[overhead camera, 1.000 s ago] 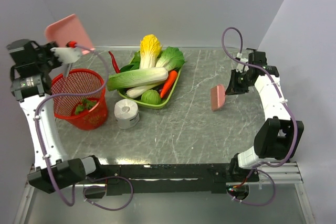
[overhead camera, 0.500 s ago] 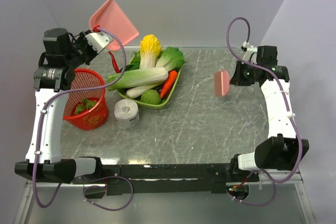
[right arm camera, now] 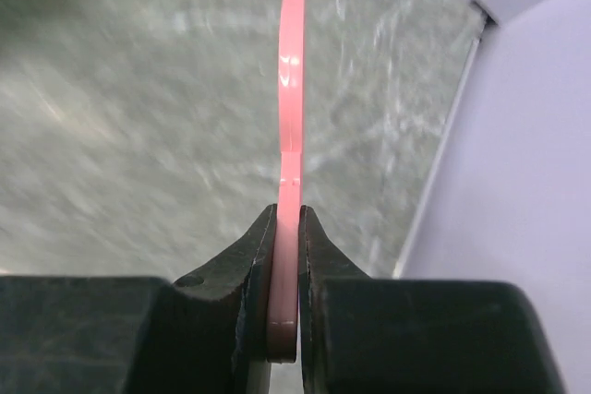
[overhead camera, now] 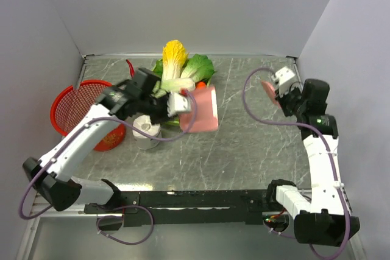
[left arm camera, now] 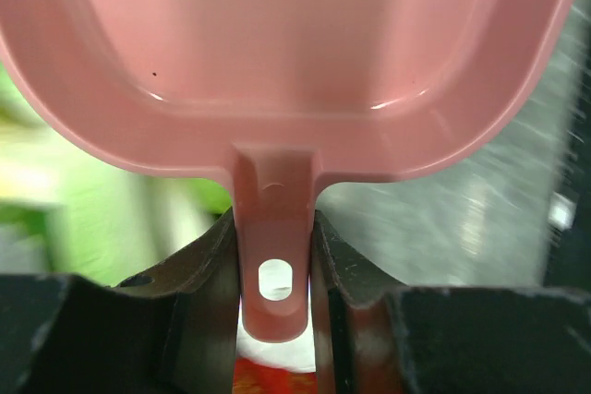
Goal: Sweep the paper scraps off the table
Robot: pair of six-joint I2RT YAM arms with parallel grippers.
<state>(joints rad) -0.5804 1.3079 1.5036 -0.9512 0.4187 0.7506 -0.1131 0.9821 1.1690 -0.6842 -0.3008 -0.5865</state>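
My left gripper (overhead camera: 186, 105) (left arm camera: 274, 239) is shut on the handle of a pink dustpan (overhead camera: 204, 109) (left arm camera: 277, 43), held above the table's middle just right of the vegetable tray. My right gripper (overhead camera: 278, 92) (right arm camera: 287, 228) is shut on a flat pink sweeper (overhead camera: 269, 91) (right arm camera: 292, 80), seen edge-on in the right wrist view and held above the table's right side. I see no paper scraps on the grey table (overhead camera: 244, 144). The left arm hides part of the red basket (overhead camera: 66, 98) at the left.
A green tray with a Chinese cabbage (overhead camera: 174, 53), greens and a carrot stands at the back centre, partly behind the left arm. A white paper roll (overhead camera: 146, 131) stands between basket and tray. Walls close the back and both sides.
The left arm swung the dustpan from high over the basket at the back left across to the table's middle. The right arm moved the sweeper a little right and back.
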